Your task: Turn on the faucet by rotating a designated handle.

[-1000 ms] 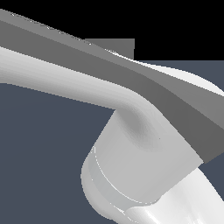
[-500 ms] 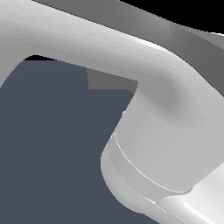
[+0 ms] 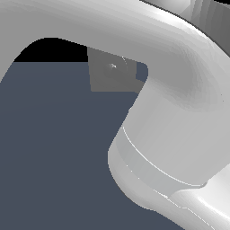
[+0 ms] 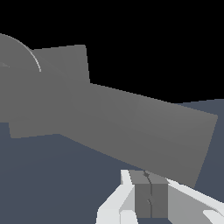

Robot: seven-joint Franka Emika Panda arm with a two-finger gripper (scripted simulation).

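We find the gripper [image 4: 146, 197] with fingers clenched together, set just beside the handle [image 4: 144, 129], evidently to push it.

The faucet [image 3: 112, 72] plate looks matt, flat grey and smooth, and so does its handle [image 4: 144, 127]. The robot arm [image 3: 179, 134] has a smooth, softly glossy white shell with plastic-like sheen

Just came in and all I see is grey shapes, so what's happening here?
A simulated Panda arm is working at a small grey faucet. In the exterior view the arm blocks most of the scene, and only the faucet's square plate shows behind it. In the wrist view the long handle fills the frame with the gripper close beside its free end; whether they touch is not clear, and its fingers look closed.
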